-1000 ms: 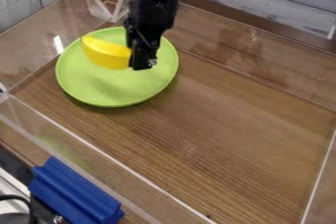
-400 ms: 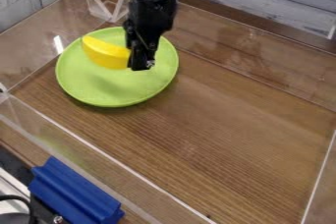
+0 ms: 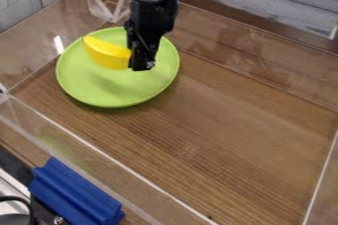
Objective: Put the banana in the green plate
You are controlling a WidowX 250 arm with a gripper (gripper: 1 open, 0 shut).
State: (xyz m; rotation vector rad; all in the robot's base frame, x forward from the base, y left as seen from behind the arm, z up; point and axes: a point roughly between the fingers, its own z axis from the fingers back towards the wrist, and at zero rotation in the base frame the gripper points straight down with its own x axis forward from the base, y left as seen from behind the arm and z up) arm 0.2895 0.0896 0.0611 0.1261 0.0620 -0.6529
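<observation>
The yellow banana (image 3: pixel 103 50) rests on the lime-green plate (image 3: pixel 114 89) at the left of the wooden table, towards the plate's back. My black gripper (image 3: pixel 141 61) comes down from above and stands at the banana's right end, over the plate. Its fingers are shut on that end of the banana. The arm hides the banana's right tip.
Clear plastic walls (image 3: pixel 53 140) surround the wooden table (image 3: pixel 238 120). A blue object (image 3: pixel 73 199) lies outside the front wall at the lower left. A small white glint (image 3: pixel 59 42) shows just past the plate's left rim.
</observation>
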